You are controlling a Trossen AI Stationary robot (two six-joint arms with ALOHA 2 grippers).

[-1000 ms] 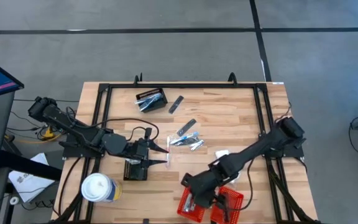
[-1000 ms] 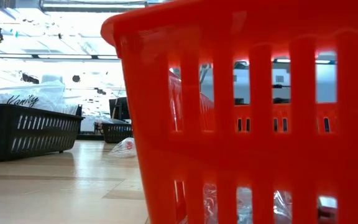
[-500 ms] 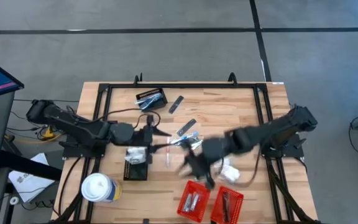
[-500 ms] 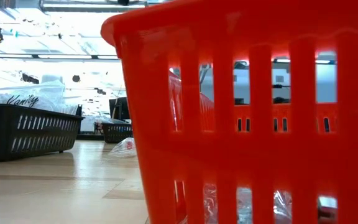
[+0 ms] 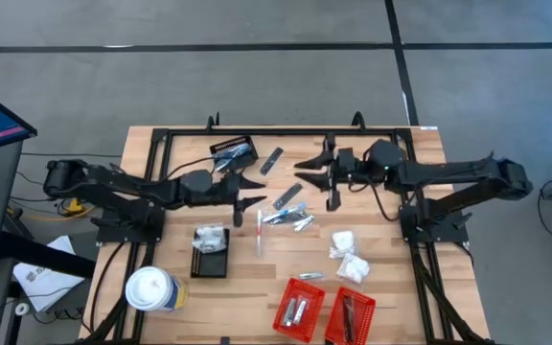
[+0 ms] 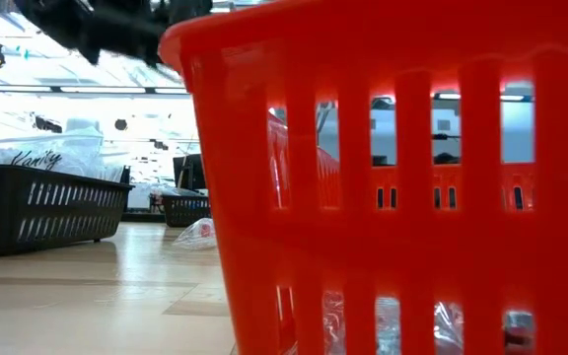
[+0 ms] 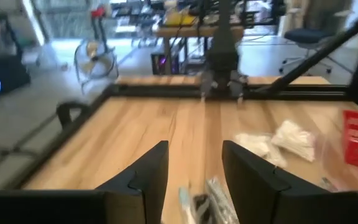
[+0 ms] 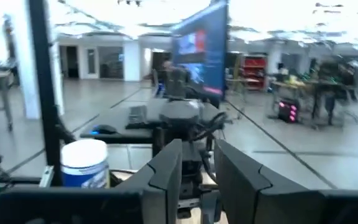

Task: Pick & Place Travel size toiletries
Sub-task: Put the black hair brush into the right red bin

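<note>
The loose pile of silvery toiletries (image 5: 288, 215) sits mid-surface between both arms, long axes slanting toward the far right corner. The left pincer (image 5: 253, 188) is nearer, hovering just beside them, partly open and empty. The right pincer (image 5: 322, 178) hangs further back, narrow gap, holding nothing.

In the low view a red slotted basket (image 6: 392, 187) fills most of the frame and hides the table behind it, with only crinkled clear wrap showing through its lower slots, while a blurred dark arm part (image 6: 97, 25) is cut off by the top edge. In the left wrist view the silvery toiletries (image 7: 213, 196) between the fingers are smeared and run off the bottom edge. In the high view the contents of both red baskets (image 5: 300, 309) are too small to identify.
</note>
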